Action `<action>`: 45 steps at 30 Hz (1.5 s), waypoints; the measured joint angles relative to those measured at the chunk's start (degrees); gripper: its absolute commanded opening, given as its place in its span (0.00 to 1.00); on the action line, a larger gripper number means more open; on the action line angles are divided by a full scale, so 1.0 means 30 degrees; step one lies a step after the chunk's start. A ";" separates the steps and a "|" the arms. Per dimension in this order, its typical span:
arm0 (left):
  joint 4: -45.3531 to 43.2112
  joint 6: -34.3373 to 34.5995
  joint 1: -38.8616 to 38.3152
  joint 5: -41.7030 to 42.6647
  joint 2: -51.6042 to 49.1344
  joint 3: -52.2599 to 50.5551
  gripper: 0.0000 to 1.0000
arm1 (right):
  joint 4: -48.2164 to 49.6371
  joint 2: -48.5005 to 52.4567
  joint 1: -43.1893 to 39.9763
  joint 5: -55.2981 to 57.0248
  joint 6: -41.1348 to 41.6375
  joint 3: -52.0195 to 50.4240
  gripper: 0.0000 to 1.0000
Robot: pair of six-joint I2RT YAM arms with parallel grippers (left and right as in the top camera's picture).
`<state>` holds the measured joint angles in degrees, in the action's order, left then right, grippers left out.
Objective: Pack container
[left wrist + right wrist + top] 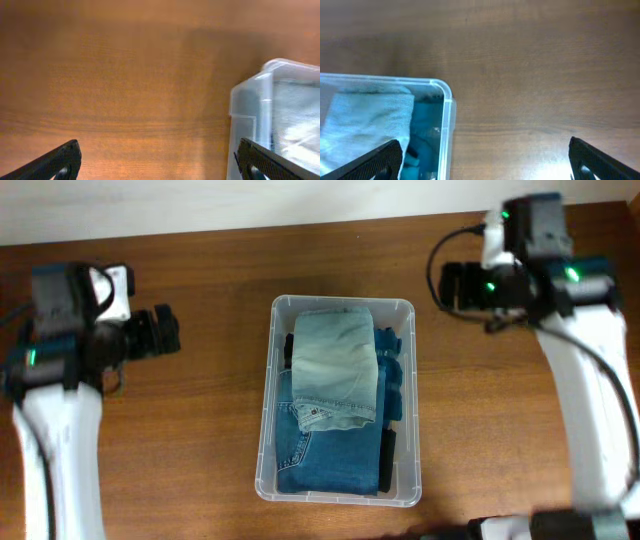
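Note:
The clear plastic container (268, 420) stands in the middle of the wooden table. It holds folded clothes: a pale blue denim piece (335, 358) on top, darker blue jeans (325, 455) below, and dark blue denim folds along its right side. My left gripper (165, 332) is open and empty, left of the container; a corner of the container (250, 107) shows in its wrist view at the right edge. My right gripper (455, 285) is open and empty, above the table right of the container's far corner (447, 100), with its fingers (485, 162) spread wide.
The wooden table (180, 440) surrounds the container. A pale wall strip (250, 200) runs along the table's far edge. A white arm base (520, 528) sits at the front right edge.

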<state>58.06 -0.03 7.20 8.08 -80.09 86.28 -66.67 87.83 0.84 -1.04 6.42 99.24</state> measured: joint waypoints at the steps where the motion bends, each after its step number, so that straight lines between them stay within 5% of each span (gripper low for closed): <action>1: -0.0699 -0.0073 -0.0007 0.0007 0.1523 -0.0874 0.99 | 0.1209 -0.1792 0.0000 0.0073 0.0124 -0.1763 0.98; 6: -0.3140 -0.0153 0.0000 0.0015 0.9027 -0.6652 0.99 | 0.3978 -0.8765 0.0007 0.0277 0.0357 -0.9267 0.98; 11: -0.3177 -0.0138 0.0000 0.0022 1.2764 -1.0520 0.99 | 0.3789 -1.4433 0.0000 0.0350 0.0372 -1.3690 0.98; 18: 0.0175 -0.0138 0.0000 0.0066 1.3617 -1.0848 0.99 | 0.2288 -1.5540 0.0000 0.0357 0.0372 -1.3872 0.98; 29: 0.0379 -0.0138 0.0000 0.0080 1.3617 -1.0848 1.00 | 0.2667 -1.4695 0.0000 0.1501 -0.0379 -1.4287 0.99; 40: 0.0401 -0.0138 0.0000 0.0080 1.3610 -1.0856 0.99 | 1.7522 -2.6228 -0.0444 0.0328 -0.2805 -2.7117 0.98; 45: 0.0430 -0.0138 0.0000 0.0080 1.3617 -1.0863 0.99 | 2.2549 -2.8990 -0.0481 0.0240 -0.3118 -3.2195 0.98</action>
<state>59.35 -0.45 7.20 8.32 -39.24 53.69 0.97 0.86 -0.60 -0.32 -2.94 2.66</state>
